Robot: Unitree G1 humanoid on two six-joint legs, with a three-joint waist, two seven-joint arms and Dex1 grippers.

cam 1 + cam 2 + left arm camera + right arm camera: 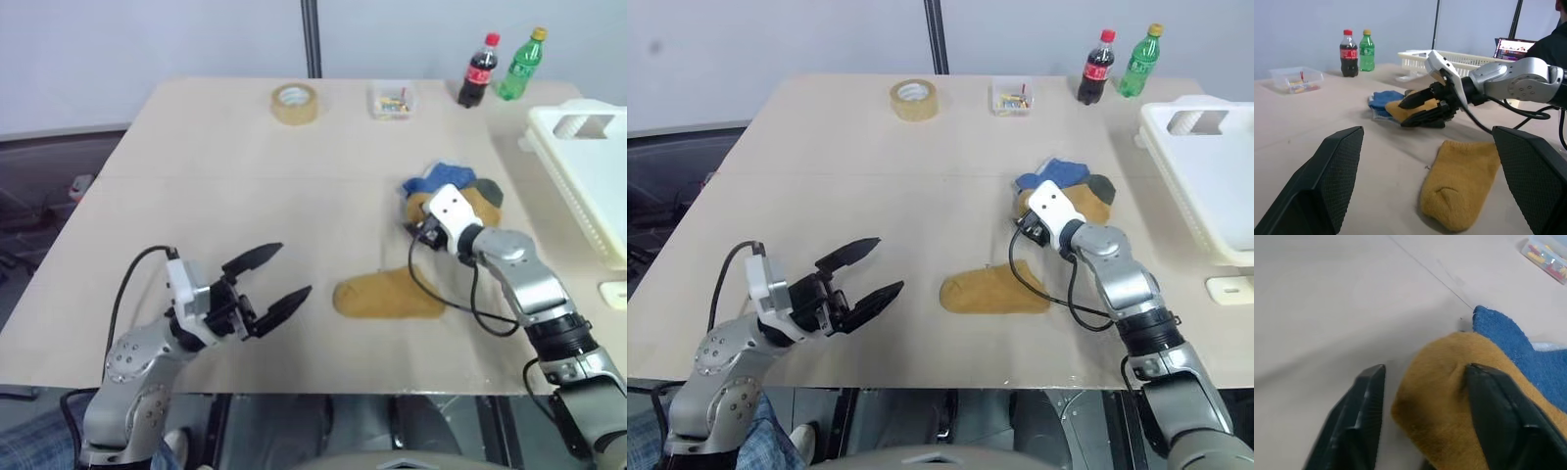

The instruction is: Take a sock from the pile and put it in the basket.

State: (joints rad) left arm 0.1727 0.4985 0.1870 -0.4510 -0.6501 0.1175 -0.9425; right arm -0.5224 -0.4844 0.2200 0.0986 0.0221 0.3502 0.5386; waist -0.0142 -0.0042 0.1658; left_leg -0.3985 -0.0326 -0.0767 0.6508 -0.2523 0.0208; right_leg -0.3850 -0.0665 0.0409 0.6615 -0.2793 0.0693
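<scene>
Right wrist view: the right gripper (1422,406) has its two black fingers (1359,416) parted around the near edge of a mustard sock (1449,396), one finger on bare table, the other lying on the fabric; nothing is clamped yet.
Landmark: the pile (451,196) of mustard, blue and dark green socks.
Basket (588,166): to the right of the pile, apart from it.
Loose sock (387,294): lies flat on the near side of the pile, clear of it.
Left gripper (266,279): fully open, empty, well to the left of the pile.
Doing it well: I judge the fingers should sink further over the mustard fold before closing, pinching one sock alone, not the blue one beside it.
Risk: a shallow pinch may slip.
</scene>
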